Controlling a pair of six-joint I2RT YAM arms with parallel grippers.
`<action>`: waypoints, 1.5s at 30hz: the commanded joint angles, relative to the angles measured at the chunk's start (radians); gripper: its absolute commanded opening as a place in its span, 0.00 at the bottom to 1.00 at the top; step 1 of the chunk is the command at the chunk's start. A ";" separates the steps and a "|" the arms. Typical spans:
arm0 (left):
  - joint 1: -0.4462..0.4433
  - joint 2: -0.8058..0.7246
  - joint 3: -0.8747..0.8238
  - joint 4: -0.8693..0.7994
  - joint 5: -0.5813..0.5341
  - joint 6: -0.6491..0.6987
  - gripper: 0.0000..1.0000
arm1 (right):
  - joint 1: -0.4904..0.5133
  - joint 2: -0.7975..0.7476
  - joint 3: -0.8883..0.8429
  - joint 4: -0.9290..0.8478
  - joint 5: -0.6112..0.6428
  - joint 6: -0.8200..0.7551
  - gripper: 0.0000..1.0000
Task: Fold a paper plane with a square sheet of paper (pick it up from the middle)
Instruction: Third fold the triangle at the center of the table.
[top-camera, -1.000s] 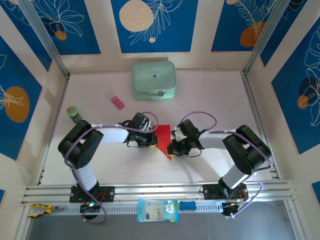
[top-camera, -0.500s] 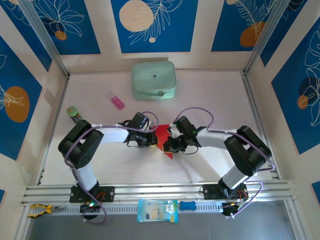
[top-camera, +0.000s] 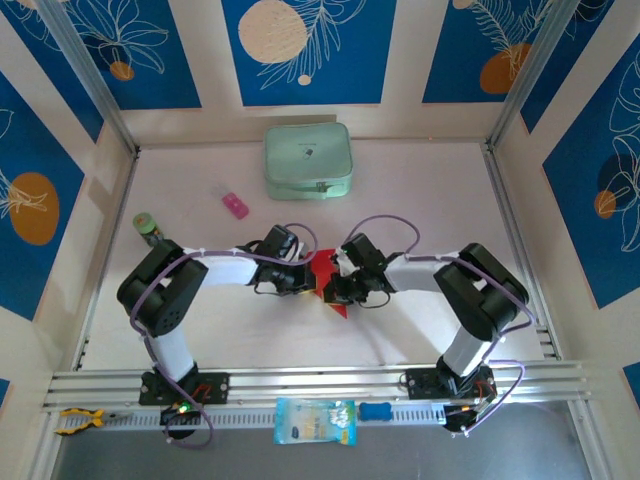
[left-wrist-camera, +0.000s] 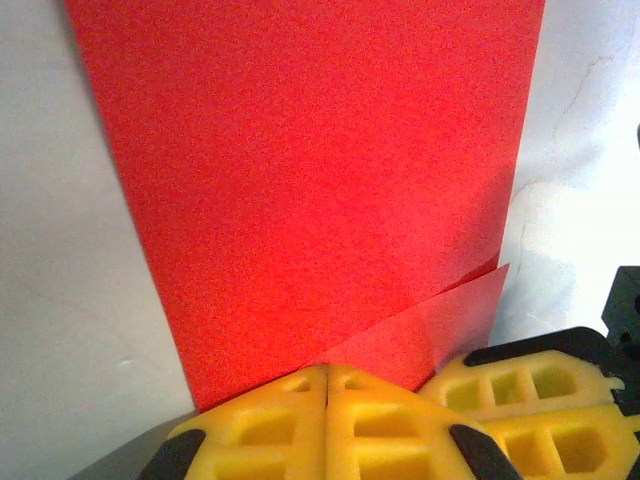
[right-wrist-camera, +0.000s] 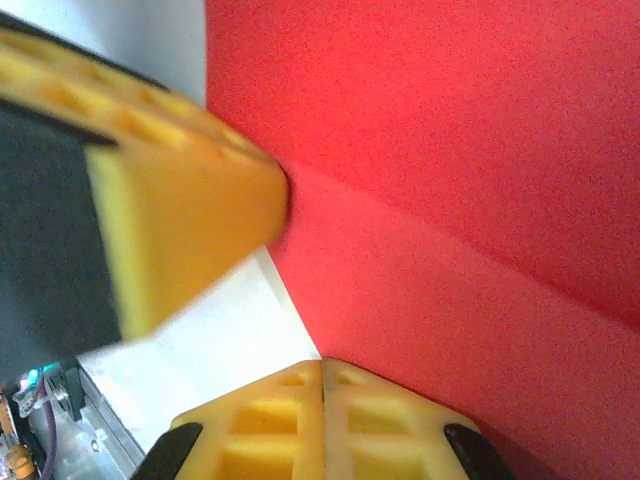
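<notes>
the right tool (top-camera: 333, 289) has slid toward 9 o'clock, meeting the left tool (top-camera: 308, 282) over the square sheet of paper (top-camera: 327, 264) at the table's (top-camera: 430, 200) centre; both tools closed, tips at the sheet's edges.

sheet (top-camera: 327, 268) lies at frame centre
left gripper (top-camera: 307, 283) at its left edge, right gripper (top-camera: 334, 290) at its right; case (top-camera: 308, 160) behind, upper centre.

We note sheet (left-wrist-camera: 300, 180): red paper, matt, finely grainy, one crisp crease. On left gripper (left-wrist-camera: 327, 380), fingers of yellow plastic, matt, with moulded hollows. We log table (left-wrist-camera: 60, 300): pale, smooth, slight sheen. Near rail (top-camera: 320, 382): bare ribbed metal, dull shine.
</notes>
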 joint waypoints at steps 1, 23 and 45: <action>0.009 0.037 -0.026 -0.041 -0.020 0.023 0.03 | -0.015 -0.048 -0.026 -0.078 -0.003 0.001 0.03; 0.019 0.036 -0.036 -0.037 -0.027 0.024 0.02 | 0.003 -0.020 -0.011 -0.076 0.000 -0.014 0.03; 0.025 0.002 -0.061 -0.022 -0.037 -0.003 0.03 | -0.042 -0.282 -0.141 -0.138 -0.018 -0.025 0.04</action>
